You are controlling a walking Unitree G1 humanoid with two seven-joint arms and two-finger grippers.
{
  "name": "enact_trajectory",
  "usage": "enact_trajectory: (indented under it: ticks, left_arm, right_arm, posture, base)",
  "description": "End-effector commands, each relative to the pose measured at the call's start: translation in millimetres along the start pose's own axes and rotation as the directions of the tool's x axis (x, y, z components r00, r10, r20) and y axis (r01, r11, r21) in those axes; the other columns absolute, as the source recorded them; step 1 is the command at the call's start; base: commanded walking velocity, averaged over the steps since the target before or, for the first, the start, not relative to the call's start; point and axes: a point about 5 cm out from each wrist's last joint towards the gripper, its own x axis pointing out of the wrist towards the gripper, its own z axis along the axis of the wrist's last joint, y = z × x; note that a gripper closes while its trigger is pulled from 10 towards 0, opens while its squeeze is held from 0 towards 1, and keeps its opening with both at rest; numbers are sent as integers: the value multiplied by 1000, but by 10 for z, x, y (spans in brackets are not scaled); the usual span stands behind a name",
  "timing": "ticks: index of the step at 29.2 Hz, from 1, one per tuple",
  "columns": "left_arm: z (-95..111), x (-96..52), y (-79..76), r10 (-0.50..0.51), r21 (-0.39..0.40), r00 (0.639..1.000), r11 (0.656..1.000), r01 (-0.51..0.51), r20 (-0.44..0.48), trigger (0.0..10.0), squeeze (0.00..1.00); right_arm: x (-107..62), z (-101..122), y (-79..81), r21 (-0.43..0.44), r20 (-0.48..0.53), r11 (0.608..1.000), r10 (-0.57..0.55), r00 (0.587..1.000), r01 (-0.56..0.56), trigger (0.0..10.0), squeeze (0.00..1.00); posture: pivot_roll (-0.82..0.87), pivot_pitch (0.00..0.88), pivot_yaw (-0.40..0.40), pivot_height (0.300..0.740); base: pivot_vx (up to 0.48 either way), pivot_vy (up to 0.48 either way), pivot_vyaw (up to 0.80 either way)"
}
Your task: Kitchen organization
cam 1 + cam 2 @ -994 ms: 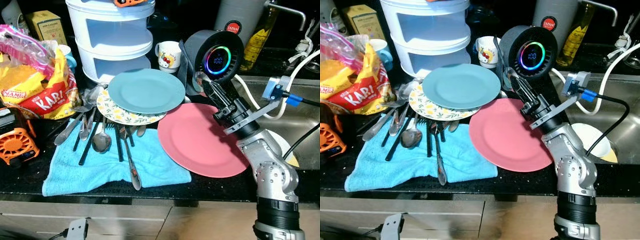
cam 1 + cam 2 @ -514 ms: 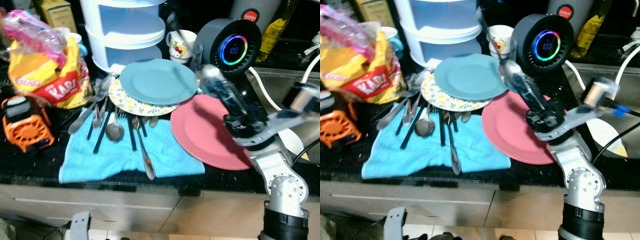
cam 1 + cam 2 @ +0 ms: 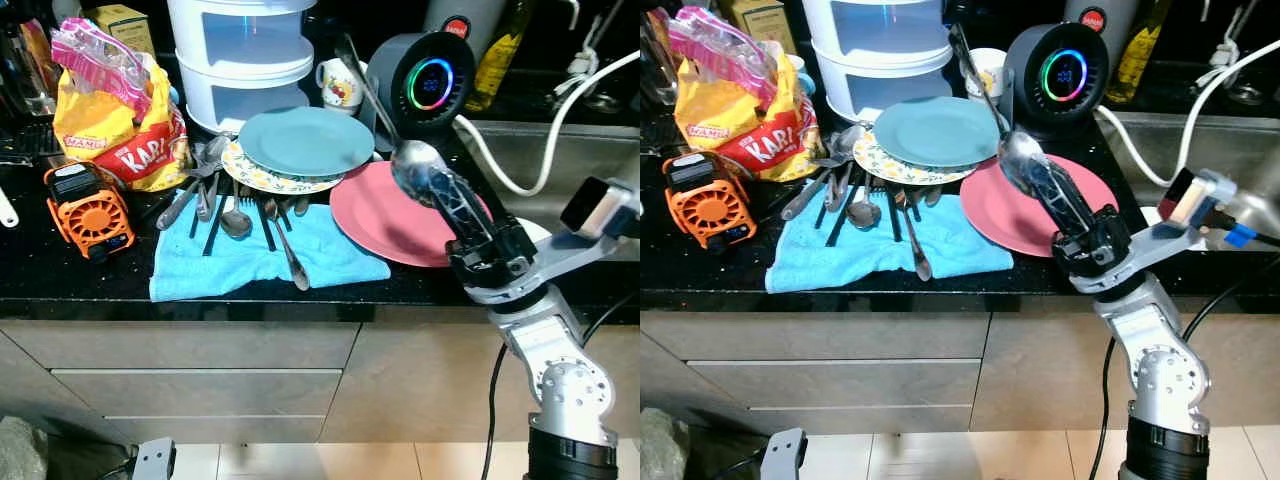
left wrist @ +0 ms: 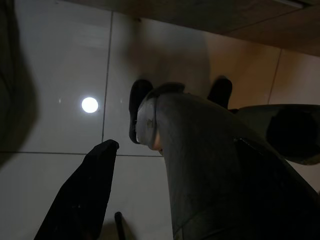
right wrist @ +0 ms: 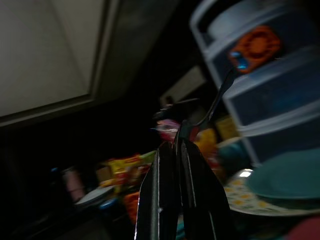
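Spoon (image 3: 985,95) slants up and far-left from the right gripper (image 3: 1025,172), its fingers closed on the bowl, above the pink plate (image 3: 1015,222).

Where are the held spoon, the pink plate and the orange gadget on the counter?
spoon (image 3: 1018,158): right eye view, on its bowl, above the right gripper's black fingers.
pink plate (image 3: 372,210): left eye view, on its bare left part.
orange gadget (image 3: 88,211): left eye view, on its round grille.
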Motion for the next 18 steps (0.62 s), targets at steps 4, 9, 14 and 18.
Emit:
enact_trajectory:
  ticks: [4,9,14,18]
  left_arm:
    - [-113,-29,32,-1,-11,999,1000,0,-43,10000,0]
    - [-109,-25,23,-5,-13,999,1000,4,-45,10000,0]
    - [-109,-21,12,-11,-13,999,1000,11,-47,10000,0]
    - [-110,-20,10,-13,-12,999,1000,12,-48,10000,0]
  right_arm:
    - [6,-39,-35,-12,-14,999,-32,999,32,10000,0]
    - [8,-94,-35,-14,-42,999,-39,998,39,10000,0]
    - [13,-119,-44,-18,-55,999,-44,998,43,10000,0]
    - [20,-127,-46,-18,-59,999,-43,997,42,10000,0]
  posture:
    - [57,91,-19,740]
    - [56,90,-19,740]
    - [54,84,-21,740]
    - [55,84,-23,740]
  base:
    - [0,-332,0]
    - [0,-449,0]
    - [0,-466,0]
    - [0,-466,0]
